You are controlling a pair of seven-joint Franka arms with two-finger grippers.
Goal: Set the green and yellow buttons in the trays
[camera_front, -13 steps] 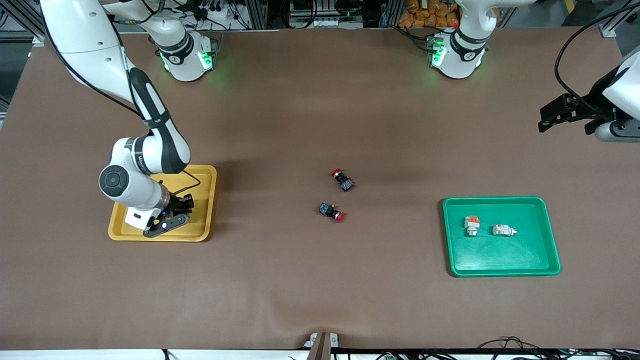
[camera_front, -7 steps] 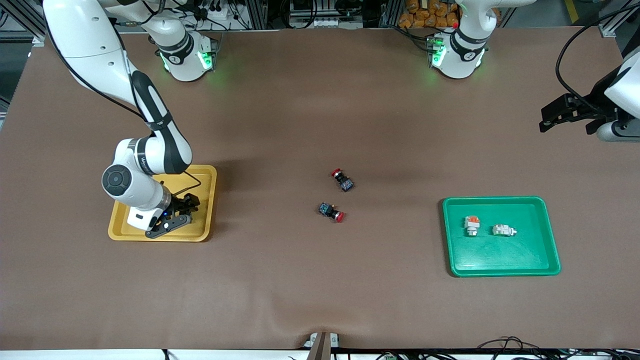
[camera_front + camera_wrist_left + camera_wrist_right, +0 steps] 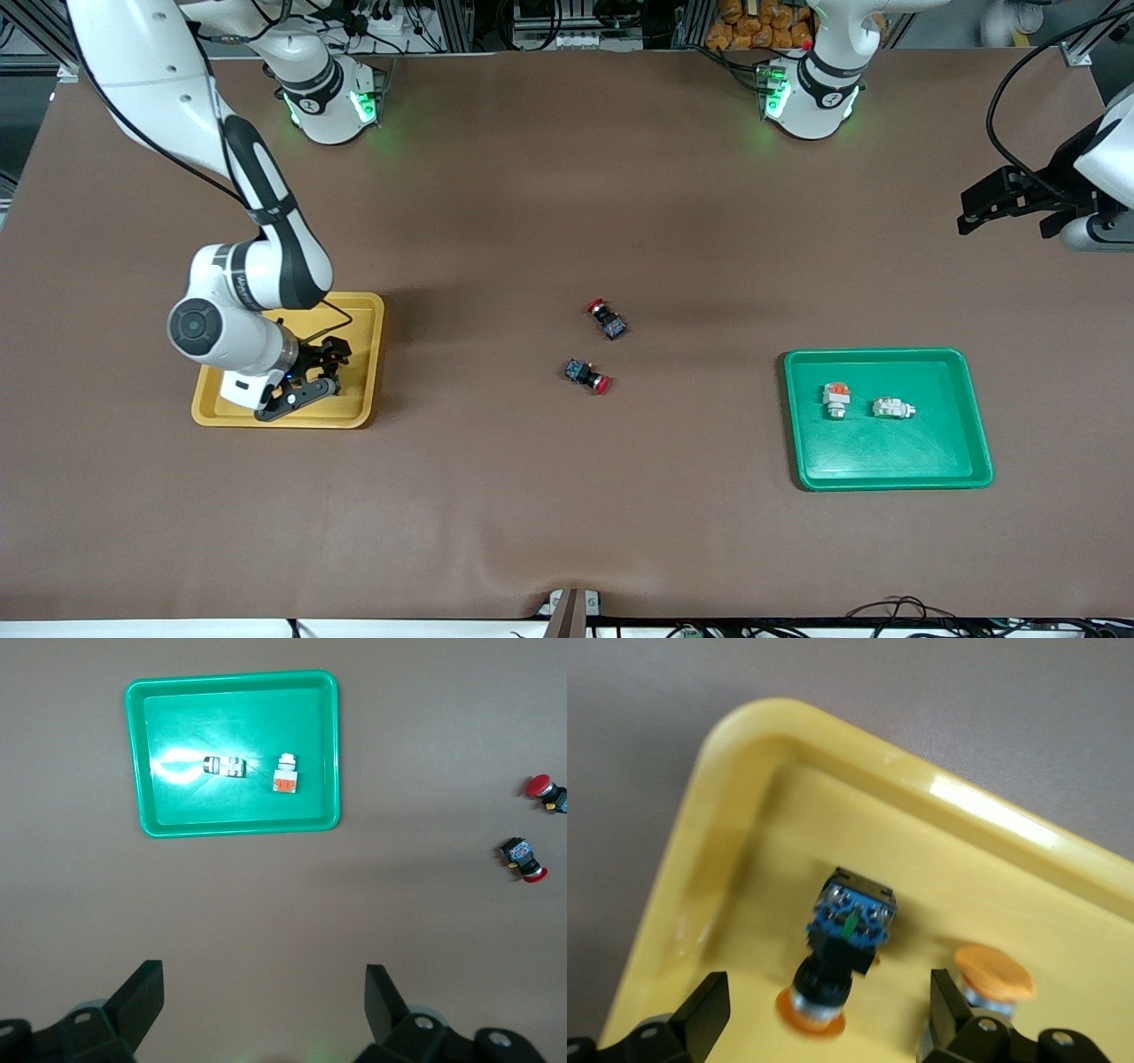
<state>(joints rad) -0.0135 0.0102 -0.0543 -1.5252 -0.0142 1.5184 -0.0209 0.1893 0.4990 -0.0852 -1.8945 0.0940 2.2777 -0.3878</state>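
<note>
The yellow tray [image 3: 368,354] lies at the right arm's end of the table. My right gripper [image 3: 319,372] hangs low over it, open. In the right wrist view a black-blue button with a yellow-orange cap [image 3: 846,948] lies on the tray floor [image 3: 771,859] between the spread fingers of that gripper [image 3: 824,1014], touching neither. A second yellow-orange cap [image 3: 995,974] shows beside one finger. The green tray [image 3: 886,452] holds two white-grey buttons [image 3: 835,399] [image 3: 893,408]. My left gripper [image 3: 974,208] waits open and empty, high over the left arm's end.
Two black-blue switches with red caps [image 3: 607,319] [image 3: 587,375] lie on the brown mat mid-table, between the two trays. The left wrist view shows the green tray [image 3: 239,726], its two buttons [image 3: 224,765] [image 3: 285,775] and both red-capped switches [image 3: 545,790] [image 3: 521,855].
My right gripper's fingers have spread and let go of a yellow-capped button in the yellow tray, and its wrist has shifted slightly. The left arm has not moved.
</note>
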